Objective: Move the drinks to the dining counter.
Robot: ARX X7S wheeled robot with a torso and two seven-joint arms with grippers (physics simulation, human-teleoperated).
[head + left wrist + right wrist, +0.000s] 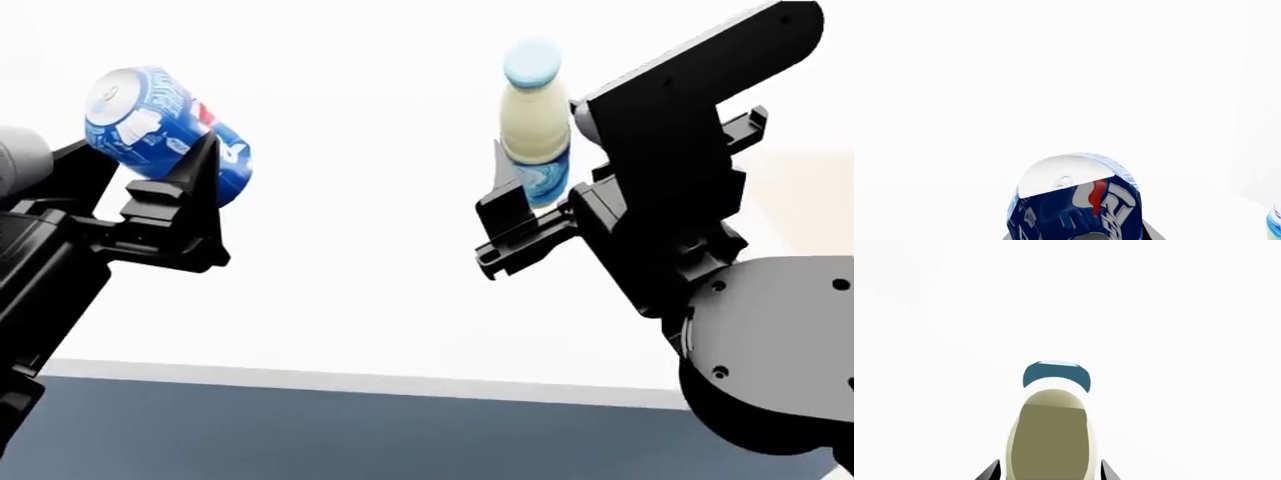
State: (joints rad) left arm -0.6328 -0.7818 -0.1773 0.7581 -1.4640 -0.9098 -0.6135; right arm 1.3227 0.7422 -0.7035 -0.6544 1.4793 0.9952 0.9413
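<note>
Holding two drinks over the white counter (400, 330), one in each claw.

The left claw (180, 195) is closed around a blue soda can (167, 120), tilted; the right claw (534, 215) is closed around an upright cream bottle (534, 120) with a light-blue cap. Both hang above the counter top, neither set down yet. A milk carton is not in view, so that part looks undone. The can's white lettering and the bottle's blue label cannot be read.

Two drinks held above the white dining counter (374, 300)

Blue soda can (160, 125) tilts, silver top outward; cream bottle (537, 120) stands upright, light-blue cap up.
</note>
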